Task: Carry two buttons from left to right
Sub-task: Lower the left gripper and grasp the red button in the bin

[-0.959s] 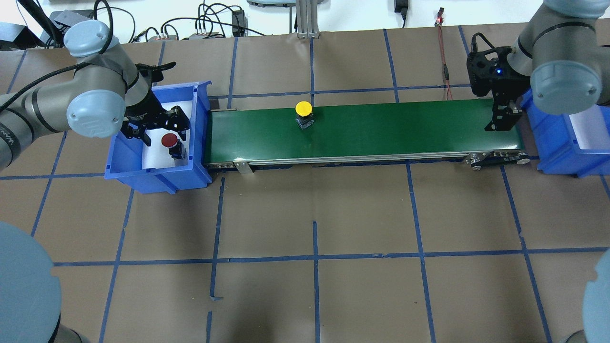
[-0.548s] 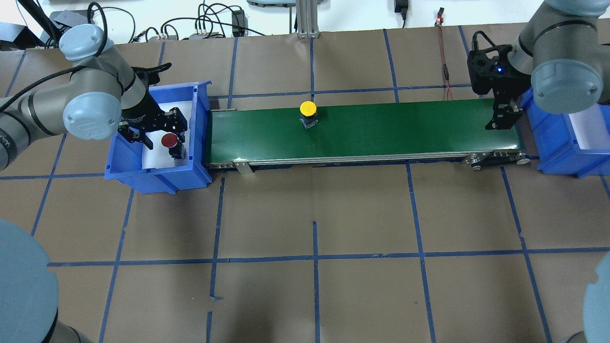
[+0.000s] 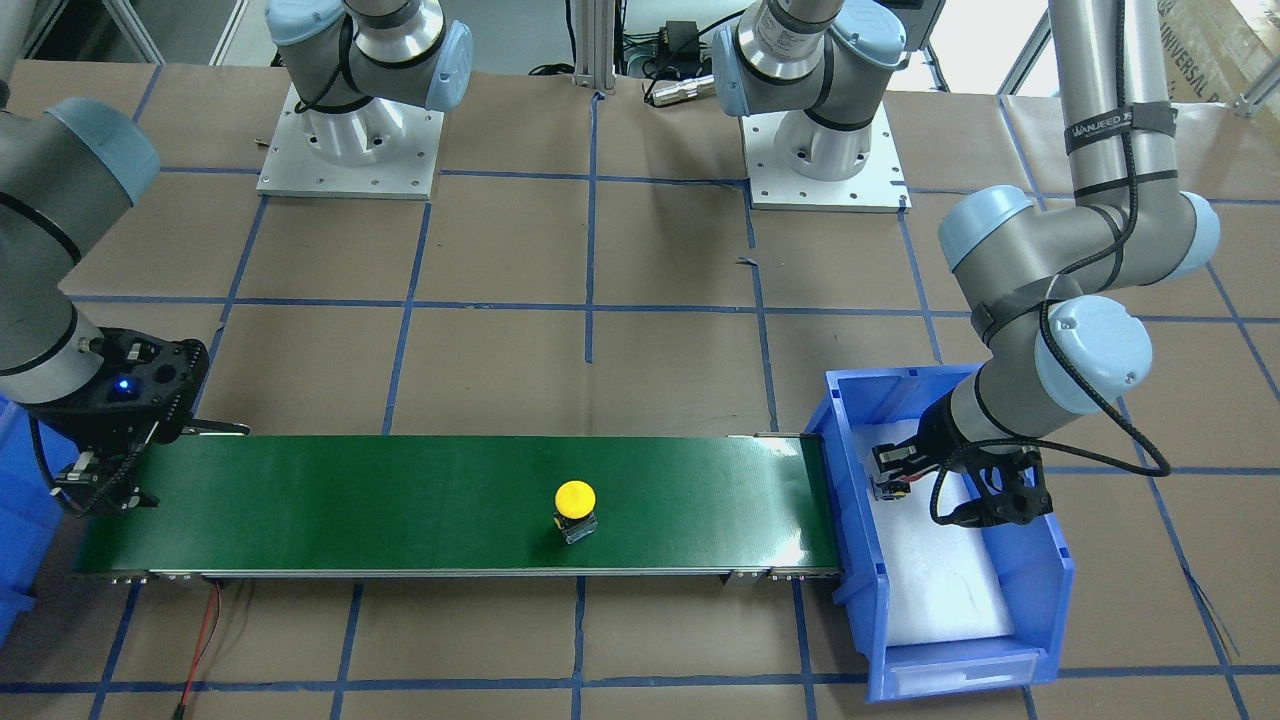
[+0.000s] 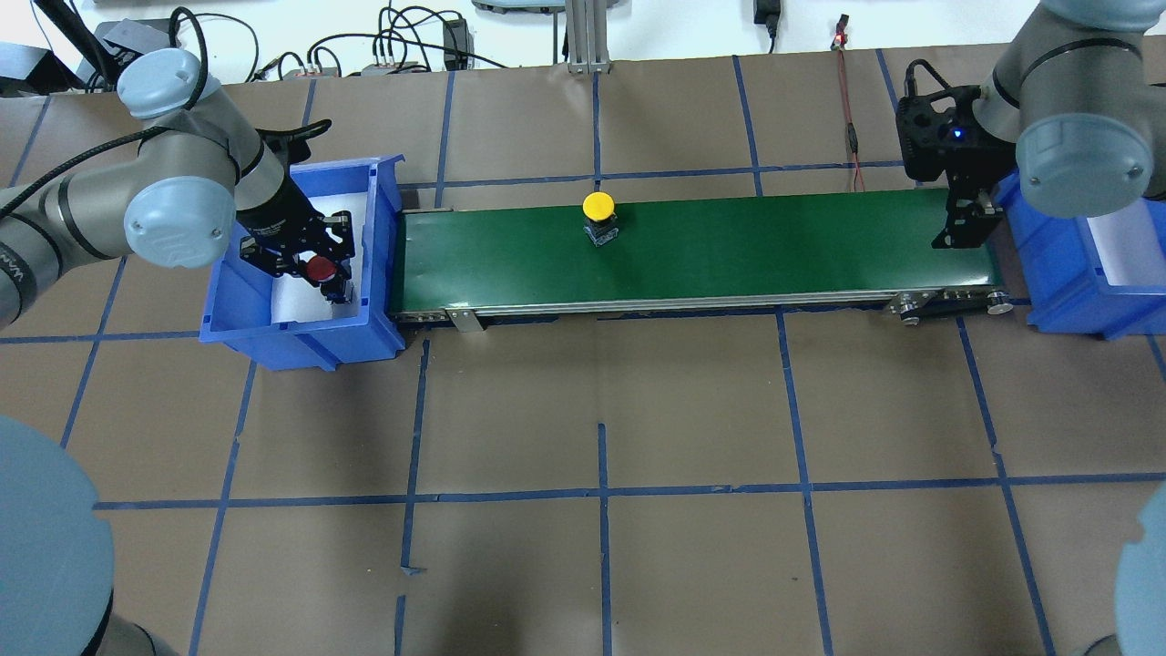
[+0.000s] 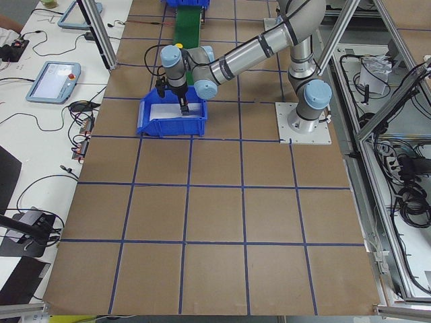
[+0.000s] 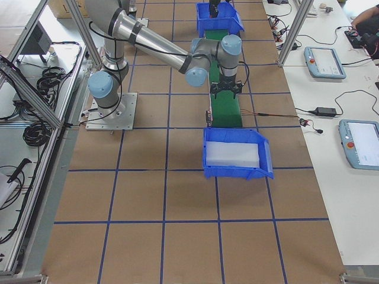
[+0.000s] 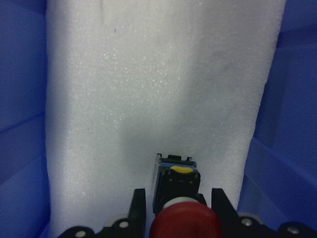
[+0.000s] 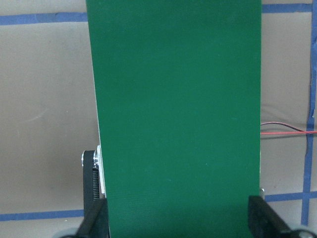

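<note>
Sitting between the left tool's [image 7: 177, 196] fingers [image 7: 139, 207]; the red button [image 7: 185, 225]

- The table [image 4: 601, 410] is covered in brown paper and gridded with blue tape.
- A green conveyor belt [image 4: 729, 255] lies left to right across its far half.
- The left bin [image 4: 301, 346], blue, sits at the belt's left end.
- The right bin [image 4: 1066, 310], also blue, sits at the belt's right end.
- A red wire [image 4: 852, 137] lies far right.

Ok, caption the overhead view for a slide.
Left gripper straddles red button in bin; yellow button sits on belt; right gripper hangs open over belt's end.
</note>
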Robot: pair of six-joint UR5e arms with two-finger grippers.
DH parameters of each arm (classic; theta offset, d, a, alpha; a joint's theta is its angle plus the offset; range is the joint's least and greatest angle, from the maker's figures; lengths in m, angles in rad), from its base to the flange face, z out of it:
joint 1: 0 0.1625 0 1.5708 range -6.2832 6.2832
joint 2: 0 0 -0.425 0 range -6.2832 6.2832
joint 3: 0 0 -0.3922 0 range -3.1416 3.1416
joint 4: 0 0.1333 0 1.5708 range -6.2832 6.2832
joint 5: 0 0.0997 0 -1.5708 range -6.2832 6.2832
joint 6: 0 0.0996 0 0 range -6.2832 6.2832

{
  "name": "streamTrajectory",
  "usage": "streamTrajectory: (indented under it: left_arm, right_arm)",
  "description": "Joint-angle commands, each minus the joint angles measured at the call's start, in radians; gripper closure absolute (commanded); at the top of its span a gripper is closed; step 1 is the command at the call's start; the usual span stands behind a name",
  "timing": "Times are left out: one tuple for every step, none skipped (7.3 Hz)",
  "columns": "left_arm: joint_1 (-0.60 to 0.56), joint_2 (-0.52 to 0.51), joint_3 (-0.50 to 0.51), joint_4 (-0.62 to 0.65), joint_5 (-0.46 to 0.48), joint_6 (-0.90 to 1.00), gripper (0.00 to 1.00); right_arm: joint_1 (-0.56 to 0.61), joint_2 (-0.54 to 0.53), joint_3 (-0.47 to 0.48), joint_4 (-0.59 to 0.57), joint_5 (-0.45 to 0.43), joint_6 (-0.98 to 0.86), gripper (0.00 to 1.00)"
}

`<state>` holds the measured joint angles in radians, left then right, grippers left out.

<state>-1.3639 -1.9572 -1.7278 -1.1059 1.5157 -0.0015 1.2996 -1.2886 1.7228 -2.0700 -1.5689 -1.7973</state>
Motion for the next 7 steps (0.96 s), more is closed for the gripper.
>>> streamTrajectory:
  left_arm:
    - [0.002,0.003,0.016,-0.003,0.011,0.008,0.83]
    - [0.003,0.011,0.02,-0.008,0.014,0.006,0.87]
    - [0.006,0.032,0.043,-0.038,0.017,0.008,0.87]
    - [0.008,0.052,0.097,-0.113,0.032,0.017,0.87]
    - [-0.004,0.051,0.161,-0.179,0.032,0.02,0.87]
    - [-0.015,0.049,0.207,-0.211,0.034,0.02,0.87]
    - [-0.038,0.07,0.239,-0.276,0.032,0.061,0.87]
  right_arm:
    - [0.001,0.009,-0.009,-0.024,0.003,0.004,0.0]
    - [0.001,0.012,-0.006,-0.033,0.0,-0.011,0.0]
    - [0.003,0.017,0.001,-0.033,0.001,-0.054,0.0]
    - [0.006,0.031,-0.002,-0.035,0.001,-0.057,0.0]
    - [0.007,0.034,-0.002,-0.035,0.01,-0.053,0.0]
    - [0.012,0.035,-0.002,-0.035,0.01,-0.051,0.0]
    - [0.02,0.04,-0.005,-0.033,0.006,-0.056,0.0]
